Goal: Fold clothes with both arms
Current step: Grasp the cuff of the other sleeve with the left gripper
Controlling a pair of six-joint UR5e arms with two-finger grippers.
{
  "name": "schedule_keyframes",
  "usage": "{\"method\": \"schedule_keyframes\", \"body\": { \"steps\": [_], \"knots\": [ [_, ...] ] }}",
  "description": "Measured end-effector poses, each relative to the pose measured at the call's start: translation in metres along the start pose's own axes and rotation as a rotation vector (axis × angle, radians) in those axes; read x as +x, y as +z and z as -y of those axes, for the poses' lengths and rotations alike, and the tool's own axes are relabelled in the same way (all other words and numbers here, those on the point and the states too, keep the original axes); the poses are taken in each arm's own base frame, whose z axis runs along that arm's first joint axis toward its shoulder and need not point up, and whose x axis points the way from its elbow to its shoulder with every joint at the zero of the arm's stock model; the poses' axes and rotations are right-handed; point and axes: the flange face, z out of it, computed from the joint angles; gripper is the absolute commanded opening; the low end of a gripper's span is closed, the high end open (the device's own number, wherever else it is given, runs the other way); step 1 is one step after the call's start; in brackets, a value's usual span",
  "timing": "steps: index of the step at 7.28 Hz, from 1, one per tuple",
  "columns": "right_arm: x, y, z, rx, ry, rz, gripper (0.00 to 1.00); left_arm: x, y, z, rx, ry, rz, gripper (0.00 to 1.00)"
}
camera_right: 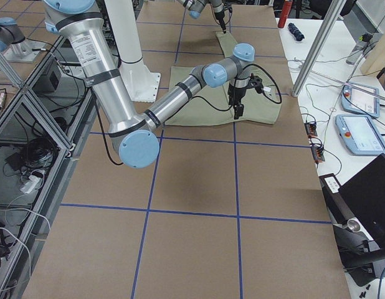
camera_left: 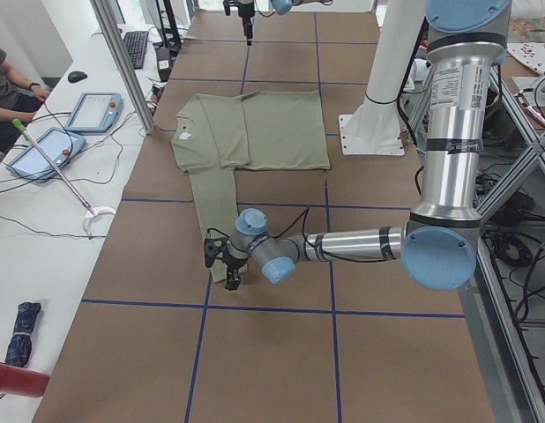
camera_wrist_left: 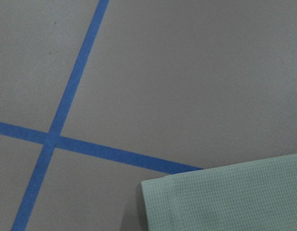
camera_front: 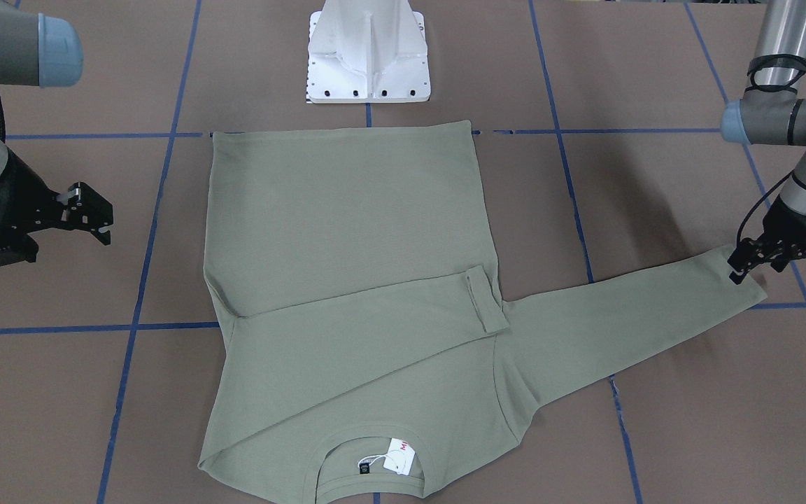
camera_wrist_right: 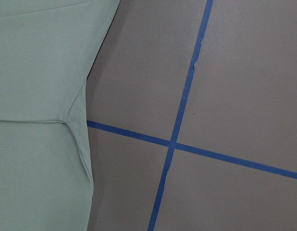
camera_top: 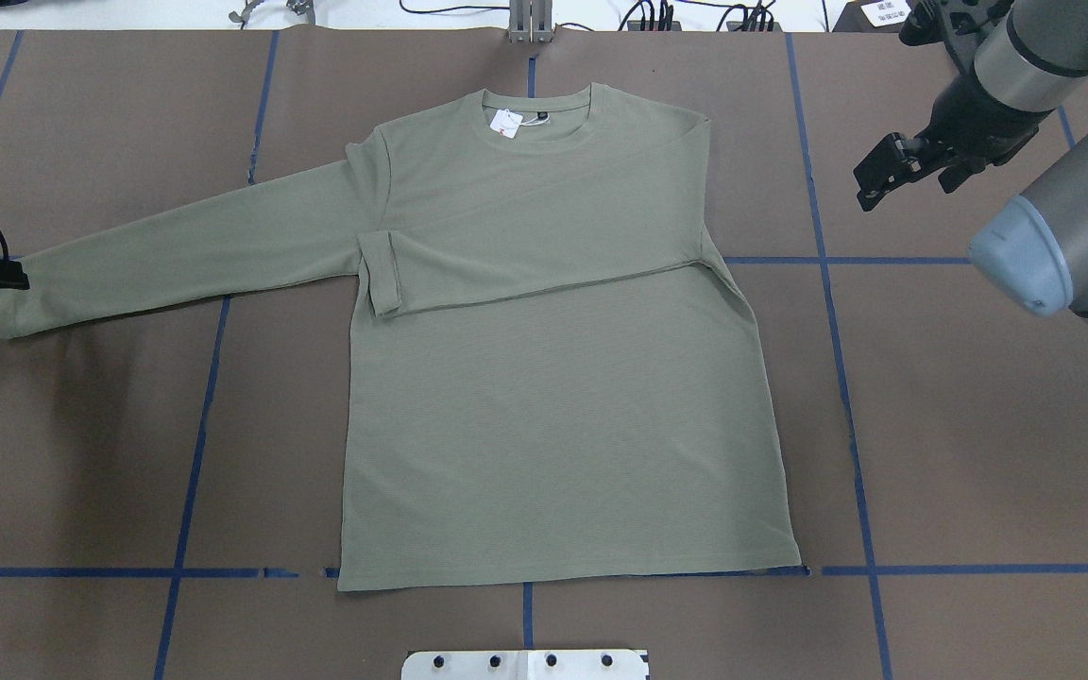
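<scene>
- Currently one olive-green long-sleeved knit shirt [camera_top: 553,406] lies flat, front up, centre of the brown table [camera_top: 81,453] in the overhead view. Collar points to the top of frame, hem to the bottom.
- Sleeves, 2: one sleeve [camera_top: 544,264] is folded across the chest, with its cuff at the body's left edge. The other sleeve [camera_top: 176,250] is stretched straight out to frame left.
- Neck: 1 white hang tag [camera_top: 505,123] and 1 black label [camera_top: 541,115], side by side inside the collar.
- Arms, 2: left arm [camera_left: 440,150] and right arm [camera_right: 93,56].
- Left gripper [camera_front: 749,269] sits low at the end of the stretched sleeve's cuff. Its fingers are spread.
- Right gripper [camera_top: 908,184] is at the overhead's upper right, well clear of the shirt, fingers spread, holding nothing.
- 1 white pedestal base [camera_front: 368,56] sits just past the hem.
- Blue tape [camera_top: 195,453] grids the table.
</scene>
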Motion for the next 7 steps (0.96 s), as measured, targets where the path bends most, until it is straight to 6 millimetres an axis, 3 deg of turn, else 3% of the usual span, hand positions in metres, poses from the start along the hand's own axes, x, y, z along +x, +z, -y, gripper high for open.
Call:
{"method": "schedule_keyframes", "body": {
  "steps": [2, 7],
  "knots": [
    [-0.0004, -0.0003, 0.0001, 0.000, -0.001, 0.001, 1.00, 0.0009, 0.0004, -0.0012, -0.002, 0.001, -0.001, 0.79],
    [0.0030, -0.0051, 0.0015, 0.002, 0.008, 0.009, 1.00, 0.0026, 0.0011, -0.0031, -0.005, 0.003, -0.003, 0.79]
  ]
}}
